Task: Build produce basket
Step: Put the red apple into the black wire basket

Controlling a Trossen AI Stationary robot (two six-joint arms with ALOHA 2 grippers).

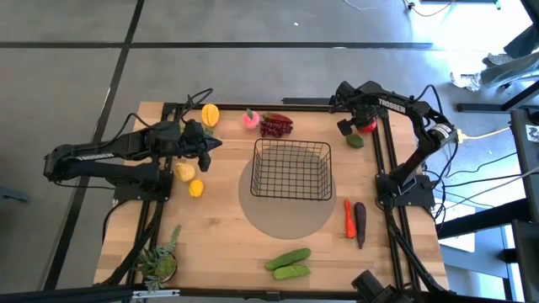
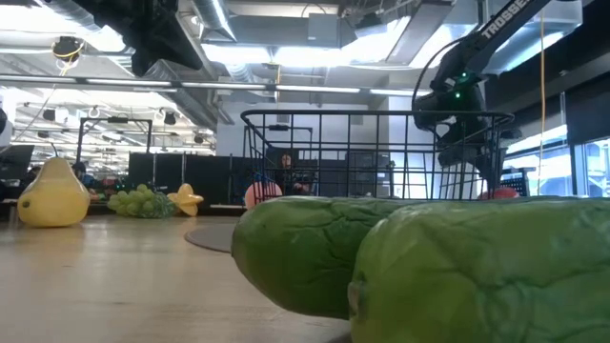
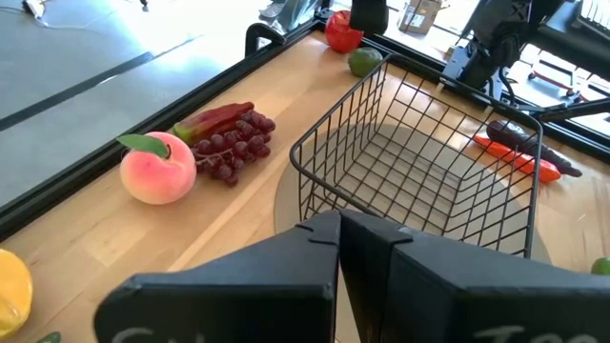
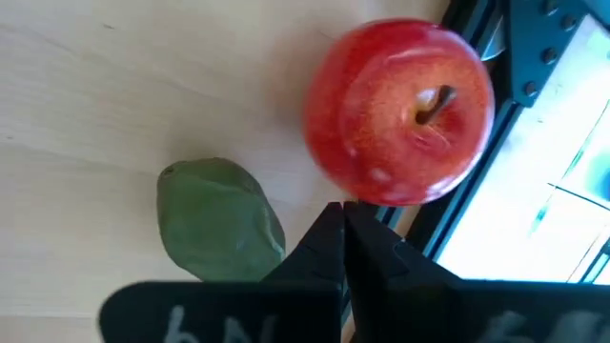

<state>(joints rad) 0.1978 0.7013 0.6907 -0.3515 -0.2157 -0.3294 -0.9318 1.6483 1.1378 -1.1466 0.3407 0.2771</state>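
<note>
The black wire basket (image 1: 292, 168) stands open-topped on a round grey mat in the middle of the table. A red apple (image 4: 400, 110) and a dull green fruit (image 4: 219, 219) lie on the wood at the far right. My right gripper (image 4: 343, 224) hangs over them, pointing steeply down. It is shut with nothing between its fingers, and its tips are at the apple's edge. My left gripper (image 3: 340, 229) hovers shut left of the basket, holding nothing. A peach (image 1: 250, 119) and purple grapes (image 1: 275, 126) lie beyond the basket. My right gripper's shut fingertips (image 4: 334, 214) stand against the red apple's side (image 4: 367, 195), coming from above at a slant. I cannot tell whether they touch it. The apple sits on the table, stem up.
Yellow fruits (image 1: 210, 114) (image 1: 184, 172) (image 1: 196, 188) lie under and near my left arm. A carrot (image 1: 348, 217) and an eggplant (image 1: 360, 223) lie right of the basket. Two cucumbers (image 1: 289, 261) lie at the near edge, and a potted plant (image 1: 160, 263) stands at the near left. A black frame rail (image 4: 457, 205) runs beside the apple.
</note>
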